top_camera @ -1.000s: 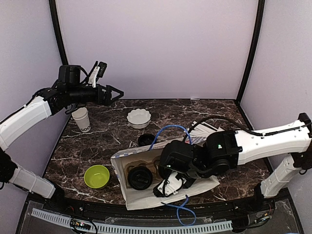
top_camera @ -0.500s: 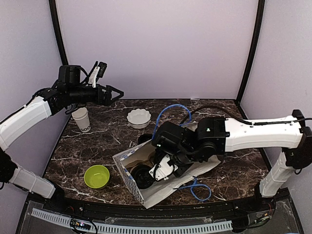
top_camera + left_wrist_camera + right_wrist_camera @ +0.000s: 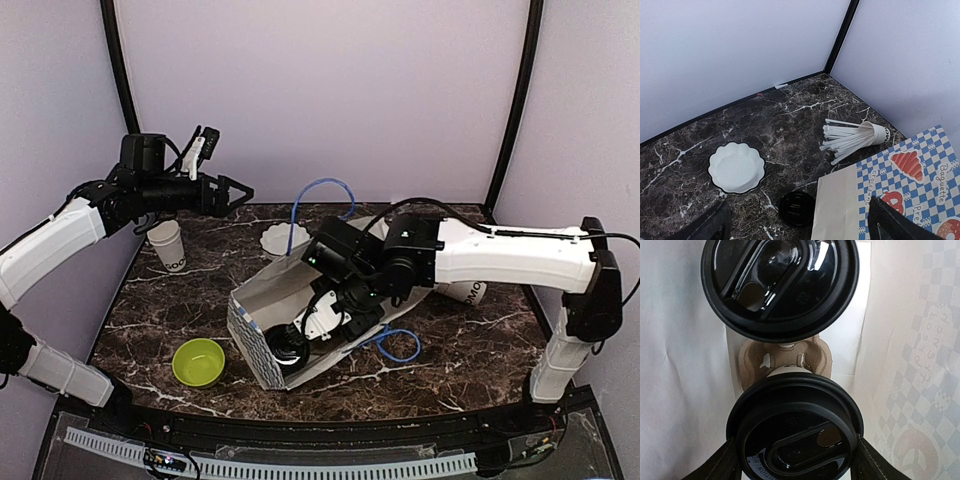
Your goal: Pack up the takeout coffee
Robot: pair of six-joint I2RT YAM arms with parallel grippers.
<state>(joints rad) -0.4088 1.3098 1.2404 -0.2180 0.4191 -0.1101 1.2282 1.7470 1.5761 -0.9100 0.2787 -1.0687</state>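
Your right gripper point(image 3: 795, 462) looks clamped on the near coffee cup point(image 3: 795, 435) inside the paper bag point(image 3: 680, 365), with a second cup point(image 3: 780, 285) crowding it in the cardboard carrier point(image 3: 785, 357). Your left gripper point(image 3: 240, 193) hangs with fingers apart. A tipped straw cup point(image 3: 860, 136) lies beside the bag.

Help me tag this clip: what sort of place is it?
Probably a lab booth staged as a café counter: plain walls, a marble-look tabletop, and a bakery-print bag holding lidded coffee cups.
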